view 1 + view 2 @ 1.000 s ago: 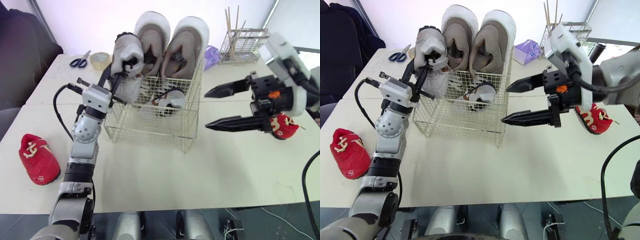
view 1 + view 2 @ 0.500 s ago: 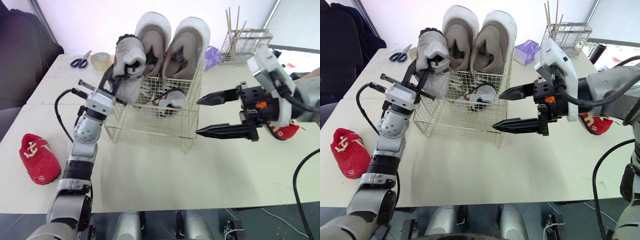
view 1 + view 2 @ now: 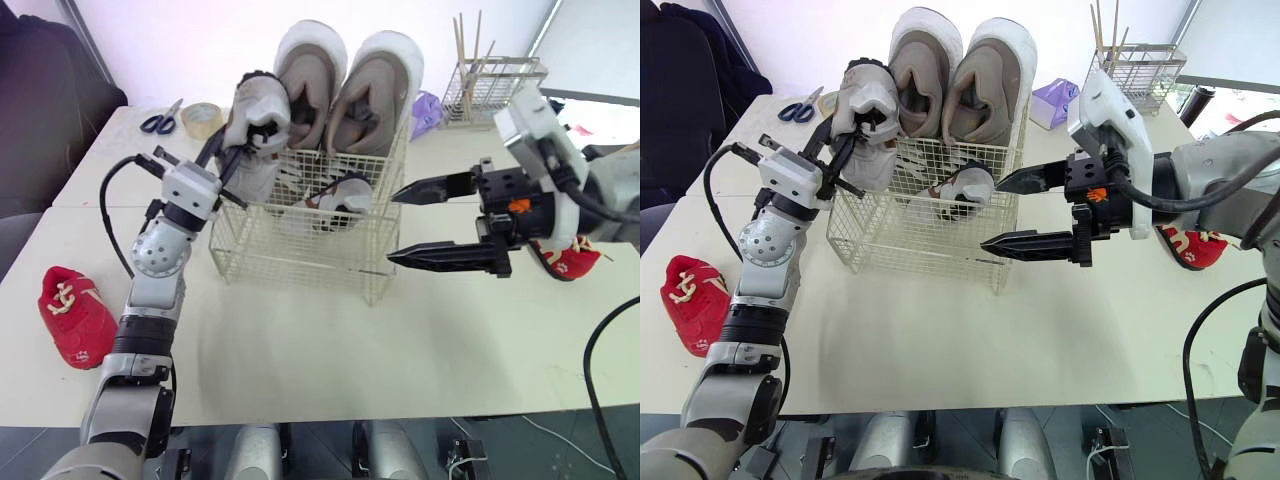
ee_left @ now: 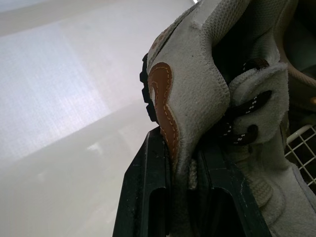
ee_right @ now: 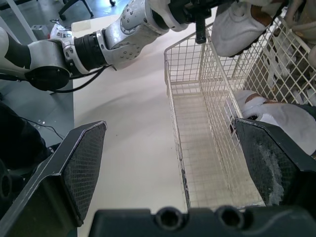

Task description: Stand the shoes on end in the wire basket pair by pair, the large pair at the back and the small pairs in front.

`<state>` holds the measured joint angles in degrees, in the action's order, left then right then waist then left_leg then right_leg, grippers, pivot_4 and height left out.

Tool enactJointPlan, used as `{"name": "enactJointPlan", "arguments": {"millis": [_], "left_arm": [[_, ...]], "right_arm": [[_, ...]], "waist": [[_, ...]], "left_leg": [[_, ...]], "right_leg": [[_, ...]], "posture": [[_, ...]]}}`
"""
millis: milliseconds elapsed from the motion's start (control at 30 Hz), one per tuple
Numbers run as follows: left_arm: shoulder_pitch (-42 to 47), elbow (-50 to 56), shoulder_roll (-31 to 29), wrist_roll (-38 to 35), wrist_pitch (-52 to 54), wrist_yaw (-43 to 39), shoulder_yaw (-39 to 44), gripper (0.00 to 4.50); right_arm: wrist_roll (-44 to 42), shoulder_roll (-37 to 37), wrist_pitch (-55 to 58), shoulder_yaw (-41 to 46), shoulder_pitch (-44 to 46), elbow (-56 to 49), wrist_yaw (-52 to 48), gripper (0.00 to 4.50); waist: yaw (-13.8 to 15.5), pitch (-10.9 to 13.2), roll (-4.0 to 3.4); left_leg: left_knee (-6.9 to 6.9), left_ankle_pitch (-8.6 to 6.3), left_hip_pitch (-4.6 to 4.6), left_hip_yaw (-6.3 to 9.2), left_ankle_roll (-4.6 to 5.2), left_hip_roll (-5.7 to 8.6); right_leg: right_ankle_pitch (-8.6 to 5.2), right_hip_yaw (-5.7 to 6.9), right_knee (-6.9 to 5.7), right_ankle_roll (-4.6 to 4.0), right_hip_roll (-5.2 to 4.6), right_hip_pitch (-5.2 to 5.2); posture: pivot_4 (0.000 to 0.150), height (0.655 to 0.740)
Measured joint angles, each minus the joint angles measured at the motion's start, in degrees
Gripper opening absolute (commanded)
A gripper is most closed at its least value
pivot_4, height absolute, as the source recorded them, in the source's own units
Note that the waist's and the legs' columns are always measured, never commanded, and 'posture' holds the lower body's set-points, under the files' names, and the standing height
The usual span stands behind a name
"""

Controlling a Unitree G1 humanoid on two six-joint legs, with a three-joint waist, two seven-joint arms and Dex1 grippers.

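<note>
Your left tool (image 3: pixel 236 148) is pinching the edge of the upper, near the heel, of a small pale-grey suede shoe with a brown heel patch and black laces (image 3: pixel 256 118). Its fingers (image 4: pixel 148 168) are pressed on either side of that edge. The shoe stands on end at the left side of the cream wire basket (image 3: pixel 300 258), with its long axis near vertical, heel up and toe end down inside the wire. It is just beside the two large beige-and-white trainers (image 3: pixel 305 75), which stand upright along the back.

A second small grey shoe (image 3: pixel 342 198) lies tilted low in the basket toward the right, not on end. Your right tool (image 3: pixel 392 227) hovers with its fingers spread wide and nothing between them, its tips just beside the basket's right wall.

One small red shoe (image 3: pixel 75 318) lies on the white desk (image 3: pixel 300 345), well to the left of the basket. Another red shoe (image 3: pixel 568 258) lies on the right, behind your right tool.

Compared with a second ago, your right tool has come in closer to the basket. The held shoe and the lying one sit where they were.
</note>
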<state>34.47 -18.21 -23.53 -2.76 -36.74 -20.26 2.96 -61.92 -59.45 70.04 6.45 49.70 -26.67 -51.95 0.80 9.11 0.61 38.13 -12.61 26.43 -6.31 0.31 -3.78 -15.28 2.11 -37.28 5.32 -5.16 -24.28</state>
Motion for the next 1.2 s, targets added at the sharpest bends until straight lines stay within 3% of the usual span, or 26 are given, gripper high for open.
{"name": "enactJointPlan", "arguments": {"millis": [367, 633, 933, 1200], "left_arm": [[-3.46, -1.44, 2.91, -4.21, 2.27, -2.82, 0.43, 0.07], [-7.37, 5.15, 2.22, -5.49, 9.42, -3.00, 0.90, 3.85], [-16.75, 21.11, -2.49, -13.80, 27.76, -5.78, 3.96, 3.85], [-21.60, 26.56, -9.12, -18.06, 39.45, -11.18, 6.07, 3.85]], "right_arm": [[0.06, 0.05, -1.20, -0.48, 0.00, 0.56, 0.05, 4.50], [1.02, 1.31, -3.25, -0.57, -0.27, 0.62, -0.18, 4.50], [3.59, 2.22, -6.18, -1.67, -1.66, 2.03, -1.45, 4.50], [6.09, 4.11, -8.97, -3.11, -2.39, 2.40, -2.65, 4.50]], "waist": [[-0.02, -0.03, -0.05], [-0.16, -0.16, -0.27], [-0.63, -0.16, -0.28], [-0.35, -0.15, -0.28]], "left_leg": [[0.00, 0.00, -0.13, 0.03, 0.00, -0.02], [-0.03, 0.00, -0.16, 0.03, 0.00, -0.06], [-0.12, 0.00, -0.16, 0.02, 0.00, -0.08], [-0.13, -0.02, -0.13, 0.00, -0.03, -0.08]], "right_leg": [[-0.01, 0.03, 0.03, -0.02, -0.01, 0.16], [-0.01, 0.03, 0.03, -0.03, -0.01, 0.17], [-0.02, 0.01, 0.03, -0.04, 0.02, 0.08], [-0.03, 0.02, 0.12, -0.06, -0.12, -0.09]], "posture": [[0.150, 0.7400], [0.150, 0.7400], [0.150, 0.7400], [0.150, 0.7400]]}}
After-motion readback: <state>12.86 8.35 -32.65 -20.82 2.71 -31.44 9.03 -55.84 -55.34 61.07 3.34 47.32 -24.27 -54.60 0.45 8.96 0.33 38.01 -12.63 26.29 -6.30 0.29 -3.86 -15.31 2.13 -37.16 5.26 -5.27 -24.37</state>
